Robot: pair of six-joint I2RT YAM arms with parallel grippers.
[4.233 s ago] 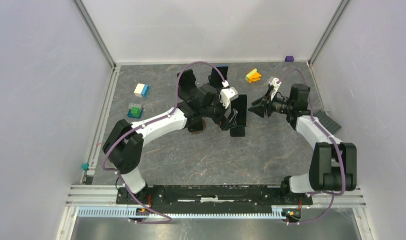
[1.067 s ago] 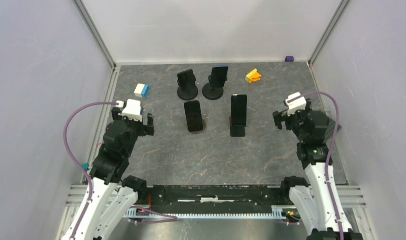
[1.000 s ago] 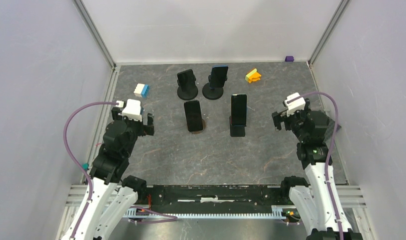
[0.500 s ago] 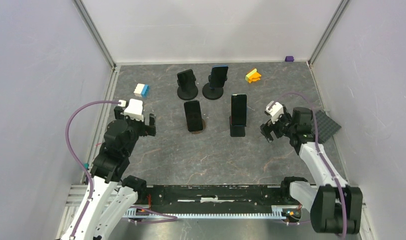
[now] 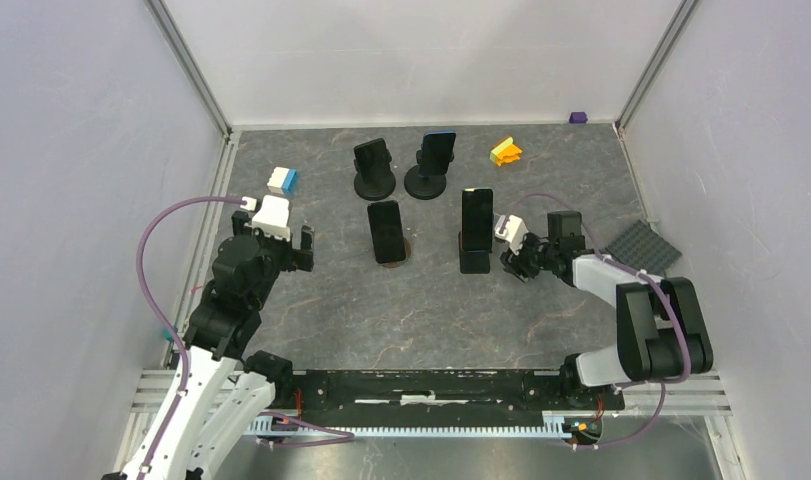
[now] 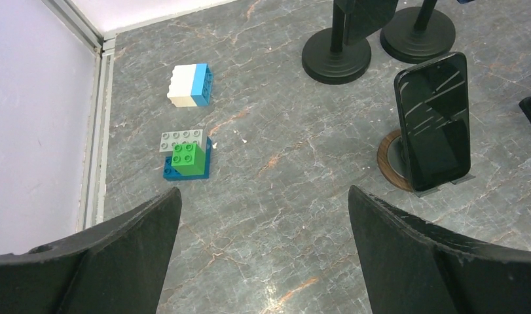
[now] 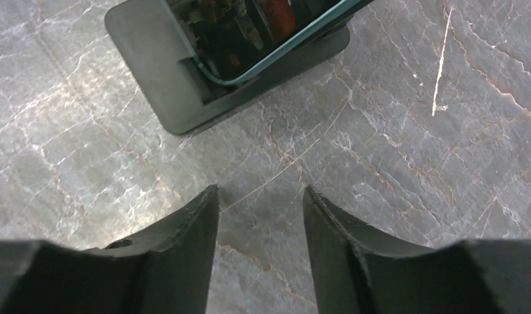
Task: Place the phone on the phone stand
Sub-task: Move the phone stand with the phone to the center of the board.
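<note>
Counting phones [image 5: 386, 228]: four, on four stands [image 5: 374, 187].
Phone [image 5: 477, 217] by right gripper [image 7: 259, 203]: long axis vertical, screen toward arms.
Left gripper [image 6: 264, 193] jaws: wide apart, empty.
Right jaws: apart, empty.

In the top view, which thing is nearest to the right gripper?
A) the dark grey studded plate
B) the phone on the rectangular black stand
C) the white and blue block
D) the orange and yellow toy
B: the right gripper sits just beside the rectangular black stand that carries a phone.
</note>
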